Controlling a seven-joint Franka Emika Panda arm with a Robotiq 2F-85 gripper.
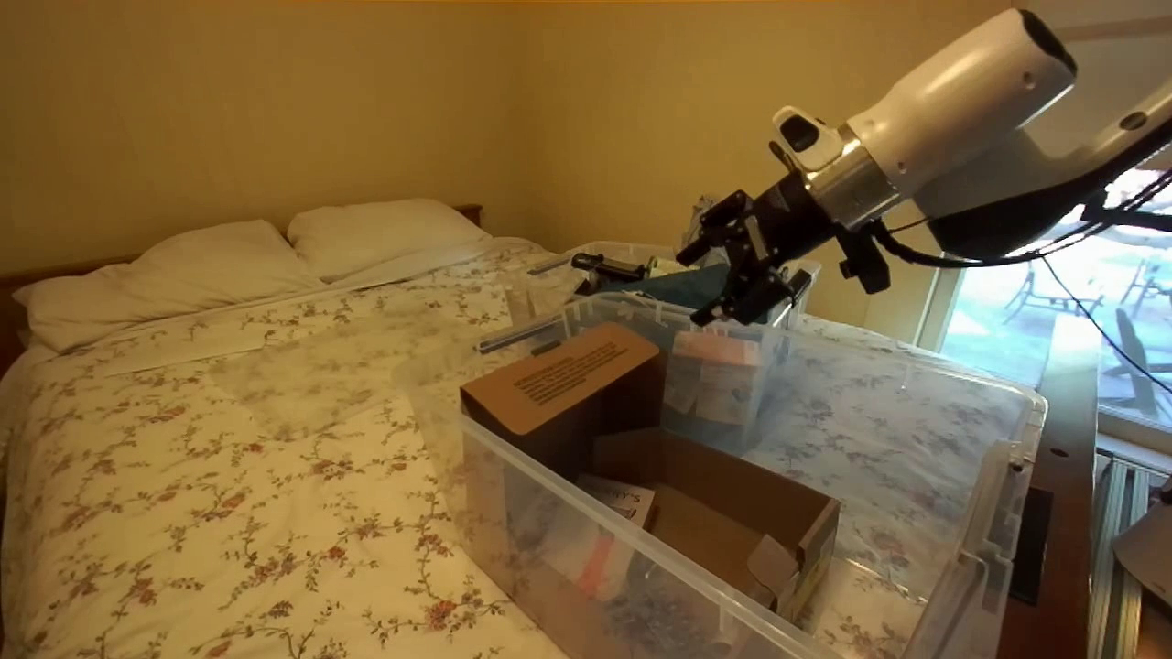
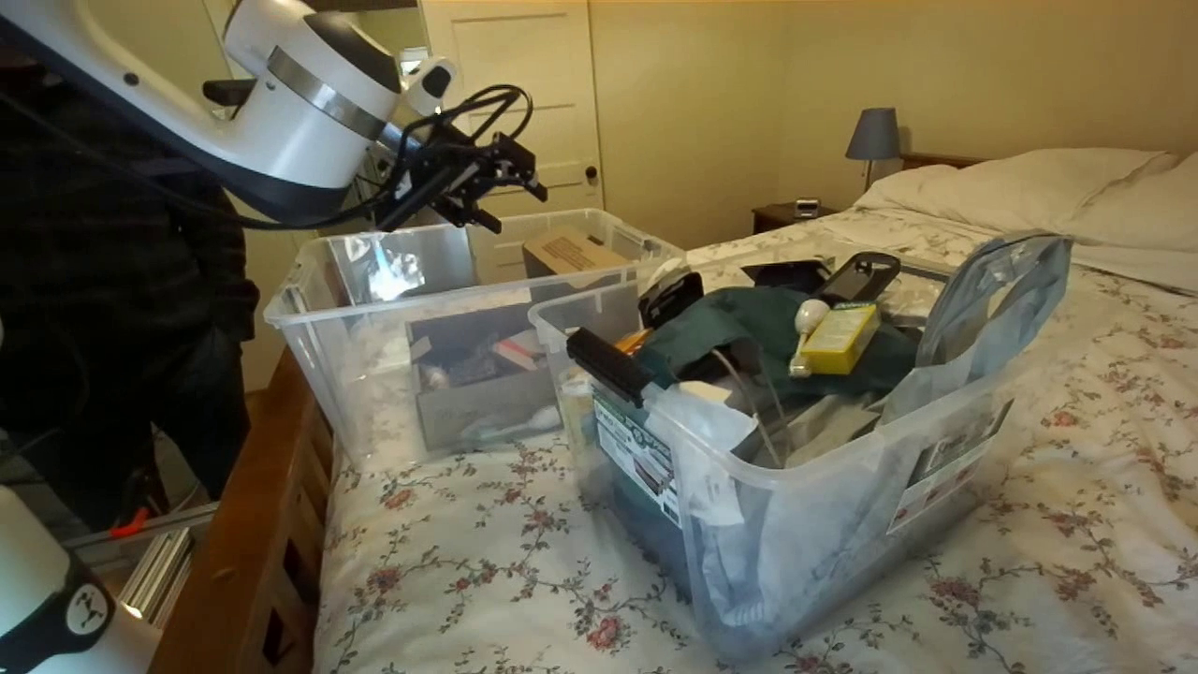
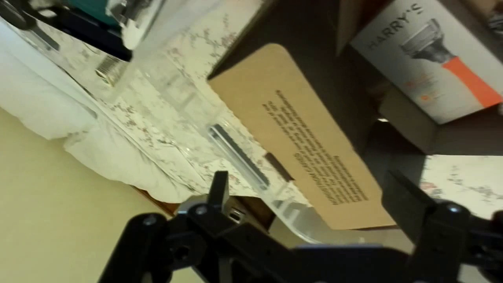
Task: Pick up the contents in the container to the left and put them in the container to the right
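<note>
A clear bin holds brown cardboard boxes, with a printed box flap standing up. It also shows in an exterior view. A second clear bin is heaped full. Dark items lie in this second bin: a black handled item, a black item and a black ribbed piece. I cannot make out small dark items clearly among the cardboard boxes. My gripper is open and empty in the air above the bins. In the wrist view the flap shows beyond the gripper.
A teal cloth, a yellow box and a grey-blue plastic bag top the full bin. A razor box lies among the cardboard. Both bins stand on a flowered bed. A wooden bed rail runs beside them.
</note>
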